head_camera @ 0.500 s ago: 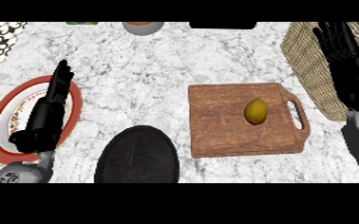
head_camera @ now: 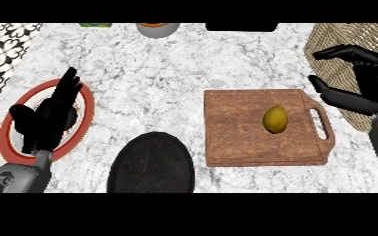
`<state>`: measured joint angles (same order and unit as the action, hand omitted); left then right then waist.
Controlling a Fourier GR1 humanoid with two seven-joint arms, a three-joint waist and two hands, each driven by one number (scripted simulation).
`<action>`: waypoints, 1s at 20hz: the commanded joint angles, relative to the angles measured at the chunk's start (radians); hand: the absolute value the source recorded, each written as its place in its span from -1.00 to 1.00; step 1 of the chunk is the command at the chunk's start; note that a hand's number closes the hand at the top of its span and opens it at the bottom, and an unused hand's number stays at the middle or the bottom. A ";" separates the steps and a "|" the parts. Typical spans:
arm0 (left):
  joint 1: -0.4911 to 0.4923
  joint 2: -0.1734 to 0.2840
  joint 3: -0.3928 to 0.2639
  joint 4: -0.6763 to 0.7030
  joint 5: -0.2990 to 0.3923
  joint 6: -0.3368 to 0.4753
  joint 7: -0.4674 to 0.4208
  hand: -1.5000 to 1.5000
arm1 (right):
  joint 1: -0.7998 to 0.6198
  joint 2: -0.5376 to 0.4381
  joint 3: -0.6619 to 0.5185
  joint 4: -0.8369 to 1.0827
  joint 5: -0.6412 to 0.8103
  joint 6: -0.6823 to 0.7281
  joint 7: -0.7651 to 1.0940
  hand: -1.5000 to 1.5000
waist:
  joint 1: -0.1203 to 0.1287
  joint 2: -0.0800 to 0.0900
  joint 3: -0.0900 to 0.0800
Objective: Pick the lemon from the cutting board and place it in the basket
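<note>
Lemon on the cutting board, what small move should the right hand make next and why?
Probably bring the right hand left and down over the lemon. The hand is open beside the board's handle, in front of the basket, and the lemon lies untouched on the cutting board.

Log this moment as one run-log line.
yellow lemon: on brown wooden cutting board | right robot hand: open, beside board | woven basket: right

The lemon (head_camera: 275, 119) lies on the cutting board (head_camera: 244, 145), right of centre. The basket (head_camera: 336, 45) stands at the far right. A plate (head_camera: 83, 111) lies at the left; a pan (head_camera: 151, 165) sits near, between plate and board.
</note>
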<state>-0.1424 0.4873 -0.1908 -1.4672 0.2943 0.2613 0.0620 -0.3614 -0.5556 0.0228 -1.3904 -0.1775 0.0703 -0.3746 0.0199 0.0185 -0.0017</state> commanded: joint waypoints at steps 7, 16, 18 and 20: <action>-0.107 0.012 0.073 0.167 0.061 -0.111 0.074 0.00 | -0.100 0.339 0.279 0.020 0.439 -0.425 0.155 -1.00 | -0.022 -0.017 0.000; -0.056 0.016 0.065 0.108 0.054 -0.092 0.102 0.00 | -0.337 0.072 0.316 -0.026 0.612 -0.144 0.889 -1.00 | -0.044 -0.038 -0.006; -0.045 0.015 0.061 0.102 0.038 -0.076 0.094 0.00 | -0.389 -0.015 0.319 -0.001 0.656 -0.049 0.991 -1.00 | -0.042 -0.041 -0.007; -0.028 0.029 0.074 0.098 0.056 -0.112 0.078 0.00 | -0.470 -0.050 0.273 -0.023 0.628 0.042 1.125 -1.00 | -0.033 -0.037 -0.005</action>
<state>-0.1855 0.5063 -0.1256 -1.3635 0.3449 0.1658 0.1495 -0.7284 -0.5087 0.3189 -1.4065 0.4217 -0.0241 0.5325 -0.0137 -0.0168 -0.0066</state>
